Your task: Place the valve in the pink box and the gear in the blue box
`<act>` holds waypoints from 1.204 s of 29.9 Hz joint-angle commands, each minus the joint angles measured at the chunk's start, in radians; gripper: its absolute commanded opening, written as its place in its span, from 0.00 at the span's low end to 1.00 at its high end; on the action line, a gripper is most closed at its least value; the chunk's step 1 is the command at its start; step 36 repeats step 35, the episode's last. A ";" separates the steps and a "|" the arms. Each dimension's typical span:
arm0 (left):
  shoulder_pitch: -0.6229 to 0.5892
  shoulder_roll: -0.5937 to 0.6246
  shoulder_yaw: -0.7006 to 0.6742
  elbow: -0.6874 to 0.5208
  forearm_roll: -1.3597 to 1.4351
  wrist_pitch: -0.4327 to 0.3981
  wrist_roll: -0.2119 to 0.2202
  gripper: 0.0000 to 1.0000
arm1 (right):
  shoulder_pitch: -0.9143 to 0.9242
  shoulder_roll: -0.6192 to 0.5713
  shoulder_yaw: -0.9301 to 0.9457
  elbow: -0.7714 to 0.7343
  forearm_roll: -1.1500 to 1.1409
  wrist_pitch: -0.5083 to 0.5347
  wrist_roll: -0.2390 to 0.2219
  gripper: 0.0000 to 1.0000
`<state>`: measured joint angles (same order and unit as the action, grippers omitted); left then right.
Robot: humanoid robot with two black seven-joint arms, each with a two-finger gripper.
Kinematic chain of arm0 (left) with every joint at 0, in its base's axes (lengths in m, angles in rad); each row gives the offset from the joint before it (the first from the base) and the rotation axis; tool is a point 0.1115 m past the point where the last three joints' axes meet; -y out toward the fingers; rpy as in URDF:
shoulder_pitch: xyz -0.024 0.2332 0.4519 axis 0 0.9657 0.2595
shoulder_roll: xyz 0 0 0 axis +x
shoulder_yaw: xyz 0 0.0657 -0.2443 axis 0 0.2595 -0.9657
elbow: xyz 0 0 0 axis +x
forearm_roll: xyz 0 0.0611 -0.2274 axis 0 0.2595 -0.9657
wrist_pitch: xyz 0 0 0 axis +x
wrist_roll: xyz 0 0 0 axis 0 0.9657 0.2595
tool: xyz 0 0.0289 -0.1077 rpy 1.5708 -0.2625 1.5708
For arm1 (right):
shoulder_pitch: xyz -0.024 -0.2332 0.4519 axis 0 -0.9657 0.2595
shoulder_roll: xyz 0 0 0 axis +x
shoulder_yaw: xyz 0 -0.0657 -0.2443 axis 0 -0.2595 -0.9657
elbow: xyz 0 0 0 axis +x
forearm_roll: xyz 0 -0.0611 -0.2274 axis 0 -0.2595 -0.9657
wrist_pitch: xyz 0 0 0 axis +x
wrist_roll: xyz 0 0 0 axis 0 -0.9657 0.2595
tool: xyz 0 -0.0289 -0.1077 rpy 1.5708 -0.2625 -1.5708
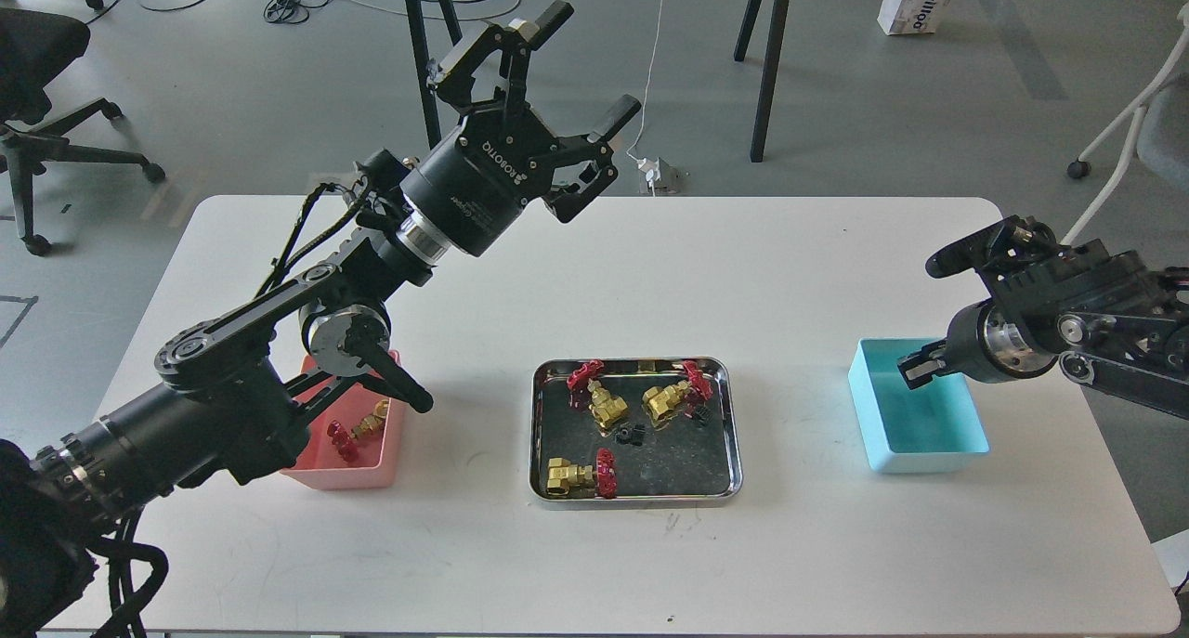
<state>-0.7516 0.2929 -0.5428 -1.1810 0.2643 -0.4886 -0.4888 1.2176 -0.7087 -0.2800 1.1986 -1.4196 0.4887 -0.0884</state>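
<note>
A steel tray [725,434] at the table's middle holds three brass valves with red handwheels [602,404] [671,397] [578,474]. Tiny black gears [632,434] [701,415] lie between them. A fourth valve [358,429] lies in the pink box [344,475], partly hidden by my left arm. My left gripper [592,62] is open and empty, raised high over the table's far edge. My right gripper [915,371] hangs over the far right part of the blue box [929,434]. Its fingers are small and dark, so anything between them is hidden.
The white table [594,276] has a rounded far edge, with a plug on the floor [655,174] behind it. Black stand legs [771,62] stand beyond the table. An office chair [37,71] is at the far left and a white chair frame [1115,127] at the far right.
</note>
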 commanded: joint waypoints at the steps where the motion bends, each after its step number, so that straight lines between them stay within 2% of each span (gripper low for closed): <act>1: 0.000 0.000 0.000 0.003 0.001 0.000 0.000 0.92 | -0.001 -0.003 0.044 -0.002 0.011 0.000 0.001 1.00; 4: 0.000 0.006 0.000 0.026 0.000 0.000 0.000 0.92 | -0.003 -0.035 0.137 -0.002 0.039 0.000 0.001 1.00; 7: -0.006 0.018 0.003 0.066 0.000 0.000 0.000 0.92 | -0.015 -0.055 0.286 -0.034 0.164 0.000 0.012 1.00; 10: -0.025 0.038 -0.002 0.144 -0.002 0.000 0.000 0.91 | -0.085 -0.038 0.489 -0.120 0.481 0.000 0.015 1.00; 12: -0.051 0.051 -0.006 0.176 -0.011 0.000 0.000 0.91 | -0.136 -0.005 0.602 -0.163 0.732 -0.062 0.027 1.00; 13: -0.060 0.049 -0.011 0.184 -0.014 0.000 0.000 0.91 | -0.154 0.023 0.649 -0.183 0.840 -0.080 0.047 1.00; 16: -0.068 0.049 -0.061 0.216 -0.033 0.000 0.000 0.92 | -0.226 0.116 0.798 -0.269 1.213 -0.079 0.183 1.00; 18: -0.068 0.045 -0.089 0.256 -0.069 0.000 0.000 0.93 | -0.285 0.156 0.870 -0.330 1.422 -0.070 0.249 1.00; 20: -0.058 0.043 -0.104 0.284 -0.117 0.000 0.000 0.94 | -0.326 0.198 0.924 -0.361 1.565 -0.042 0.274 1.00; 22: -0.051 0.045 -0.117 0.291 -0.161 0.000 0.000 0.94 | -0.368 0.235 0.966 -0.367 1.591 0.000 0.277 1.00; 26: -0.012 0.048 -0.126 0.302 -0.186 0.000 0.000 0.97 | -0.423 0.252 1.010 -0.361 1.591 0.000 0.277 1.00; 36: 0.001 0.025 -0.123 0.304 -0.180 0.000 0.000 0.98 | -0.420 0.253 1.012 -0.359 1.590 0.000 0.282 1.00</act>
